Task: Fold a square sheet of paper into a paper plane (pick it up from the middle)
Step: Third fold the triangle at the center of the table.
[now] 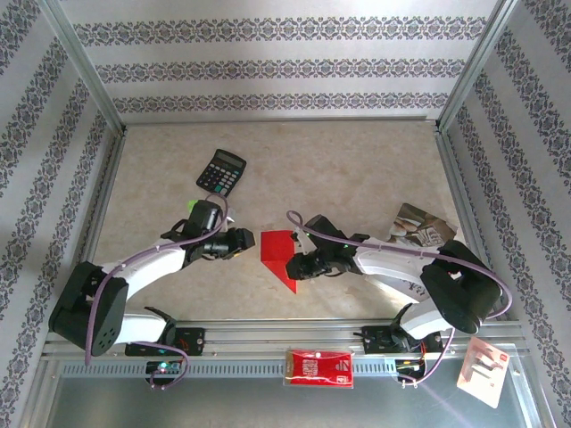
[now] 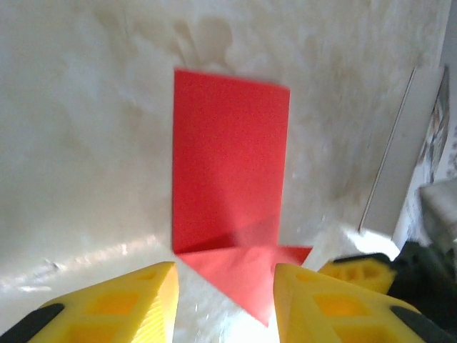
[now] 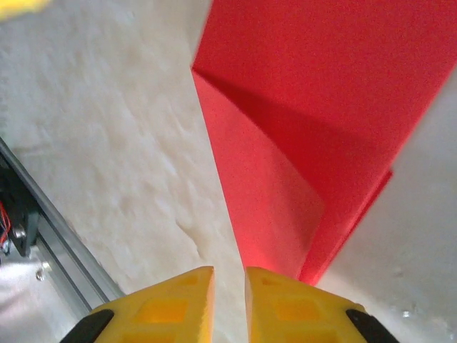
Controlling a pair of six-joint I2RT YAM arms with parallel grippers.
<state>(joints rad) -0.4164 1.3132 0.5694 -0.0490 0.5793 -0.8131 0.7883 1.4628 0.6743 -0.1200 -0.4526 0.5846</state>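
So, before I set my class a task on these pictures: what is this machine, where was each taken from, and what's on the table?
These are two robot arms, left and right, bolted at the near edge of a table, each ending in a two-fingered claw. The wide picture looks down from above and behind them. The other two come from cameras on the wrists, looking past each arm's own yellow claw: the left claw stands open, the right claw barely parted. Between them on the table lies a red sheet of paper, partly folded, one end turned into a triangle. Neither claw holds it. A black calculator lies further back, a printed booklet to the right, and a red-and-white packet by the arms' bases.
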